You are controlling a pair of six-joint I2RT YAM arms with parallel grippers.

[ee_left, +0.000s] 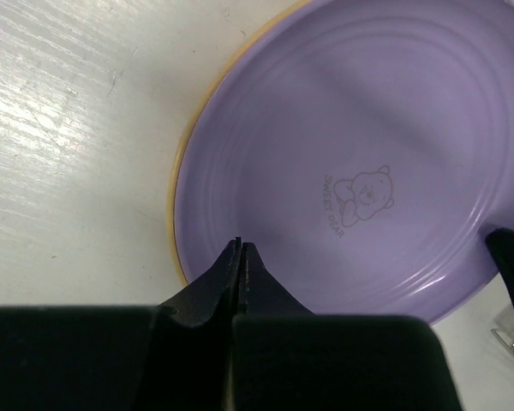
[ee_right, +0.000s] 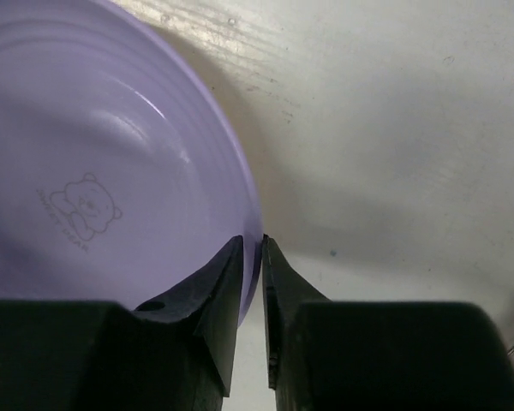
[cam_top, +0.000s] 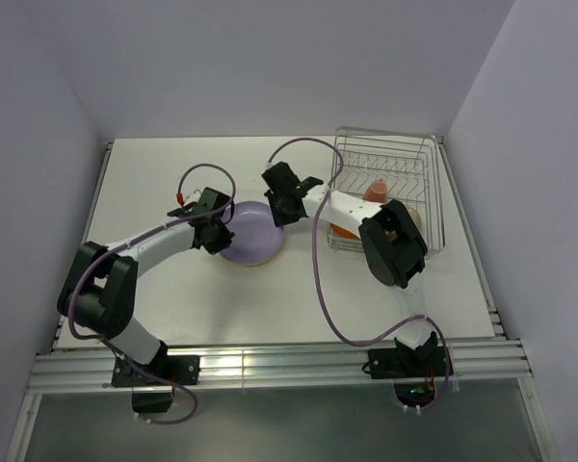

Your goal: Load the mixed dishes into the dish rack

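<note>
White tabletop (cam_top: 193,289), pale lilac walls around it, nothing fancy. From overhead, your left arm comes up off its base at the near left corner, folds at the elbow and stretches right along the table to the left side of the large flat lilac plate (cam_top: 253,241). Your right arm goes the other way. Its elbow sits in front of the dish rack (cam_top: 419,192) and its forearm runs left to the plate's far right rim.

Your left gripper (ee_left: 241,247) is clenched tight, with only a hairline between the fingers. The tips sit over the plate just inside its rim, nothing caught between them. I can't tell if they're actually pressing on it.

Your right gripper (ee_right: 252,244) is down to a narrow slit with the plate's rim poking into it. I can't tell whether that's a real clamp or just straddling.

The plate is on top of a tan one, well left of the rack, bear print facing up. A pink mug (cam_top: 376,190) and an orange bowl (cam_top: 341,231) are already in the rack.
</note>
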